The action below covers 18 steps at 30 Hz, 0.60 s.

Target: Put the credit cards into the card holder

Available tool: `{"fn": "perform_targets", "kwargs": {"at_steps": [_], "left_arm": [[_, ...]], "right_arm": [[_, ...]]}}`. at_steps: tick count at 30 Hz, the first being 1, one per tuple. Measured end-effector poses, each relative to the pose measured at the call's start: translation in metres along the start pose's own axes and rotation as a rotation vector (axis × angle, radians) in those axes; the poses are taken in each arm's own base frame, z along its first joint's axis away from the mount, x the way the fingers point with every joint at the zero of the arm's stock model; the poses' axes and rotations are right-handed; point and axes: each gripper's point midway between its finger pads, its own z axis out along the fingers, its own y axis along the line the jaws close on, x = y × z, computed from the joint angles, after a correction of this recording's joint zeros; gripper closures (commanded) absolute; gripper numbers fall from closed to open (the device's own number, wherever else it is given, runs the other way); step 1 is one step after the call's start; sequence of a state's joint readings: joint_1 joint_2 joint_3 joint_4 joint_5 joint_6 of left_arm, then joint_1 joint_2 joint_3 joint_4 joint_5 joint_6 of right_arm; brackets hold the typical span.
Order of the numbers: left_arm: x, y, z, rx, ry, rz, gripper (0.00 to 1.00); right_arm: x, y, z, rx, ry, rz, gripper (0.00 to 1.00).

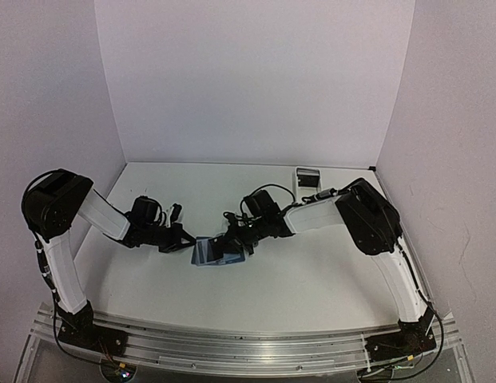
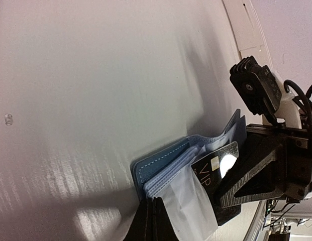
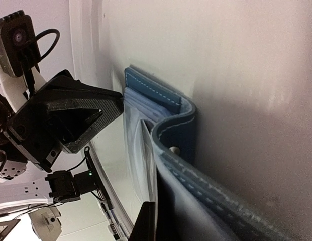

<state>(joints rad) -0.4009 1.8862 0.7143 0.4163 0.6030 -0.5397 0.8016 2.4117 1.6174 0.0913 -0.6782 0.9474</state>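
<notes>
**Closed fingers meet at the open card holder, mid-table**

Closest to the left wrist lens, at the bottom edge of its frame, the left gripper (image 2: 151, 213) has its dark fingers pressed together on the near edge of the card holder (image 2: 163, 163), with a clear sleeve (image 2: 188, 203) spilling out just beside them. Right of that, the right gripper (image 2: 246, 173) fills the lower right of the frame. It is closed on a black credit card (image 2: 214, 164) printed "VIP", and the card's end sits among the holder's pockets.

In the top view the holder lies low in the centre of the frame on the white table (image 1: 311, 279), between the two grippers. Both arms reach inward to it, and the right one hides part of it. A white tray (image 1: 308, 177) stands well apart at the back right, close to the rear wall (image 1: 255, 80).

The holder is open, and its long axis runs roughly left to right across the top view. In the left wrist view its stitched light-blue cover faces the left of the frame and its pockets fan toward the right gripper. The card slants from upper left to lower right.
</notes>
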Motion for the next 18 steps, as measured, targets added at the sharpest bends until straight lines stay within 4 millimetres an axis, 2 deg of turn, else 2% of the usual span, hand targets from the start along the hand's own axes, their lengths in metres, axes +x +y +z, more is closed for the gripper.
{"fn": "perform_targets", "kwargs": {"at_steps": [10,18], "left_arm": [[0.004,-0.004,0.002,0.005,0.021,0.047,1.0],[0.009,-0.006,0.005,0.007,0.039,0.068,1.0]], "right_arm": [[0.003,0.0,-0.006,0.05,0.013,0.092,1.0],[0.014,-0.007,-0.016,0.105,0.024,0.143,1.0]]}}
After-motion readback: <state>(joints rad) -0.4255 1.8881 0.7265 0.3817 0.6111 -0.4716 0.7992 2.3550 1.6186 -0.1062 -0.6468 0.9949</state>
